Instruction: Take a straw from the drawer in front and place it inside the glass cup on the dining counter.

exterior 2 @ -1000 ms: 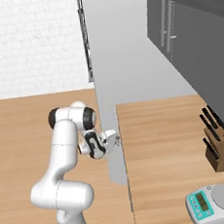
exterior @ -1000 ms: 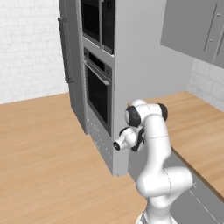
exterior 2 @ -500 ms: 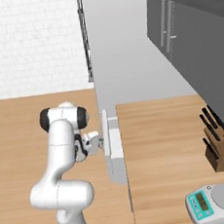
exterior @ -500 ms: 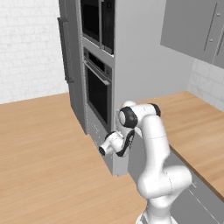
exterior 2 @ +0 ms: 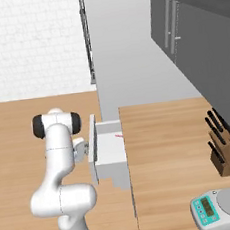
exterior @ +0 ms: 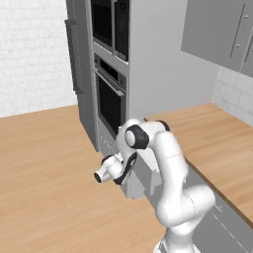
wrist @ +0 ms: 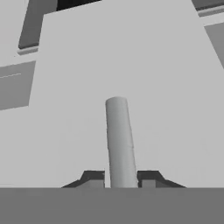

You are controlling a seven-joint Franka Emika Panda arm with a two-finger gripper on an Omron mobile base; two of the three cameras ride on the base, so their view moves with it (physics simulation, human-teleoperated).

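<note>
Grey-fronted drawer stands pulled out; gripper is clamped on its handle. Straw lies inside near the back edge. Opening step; next: release, reach in.

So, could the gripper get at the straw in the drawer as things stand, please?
Probably not yet: the gripper is closed on the handle of the drawer. The straw lies uncovered in the open box, so letting go should free the way.
</note>
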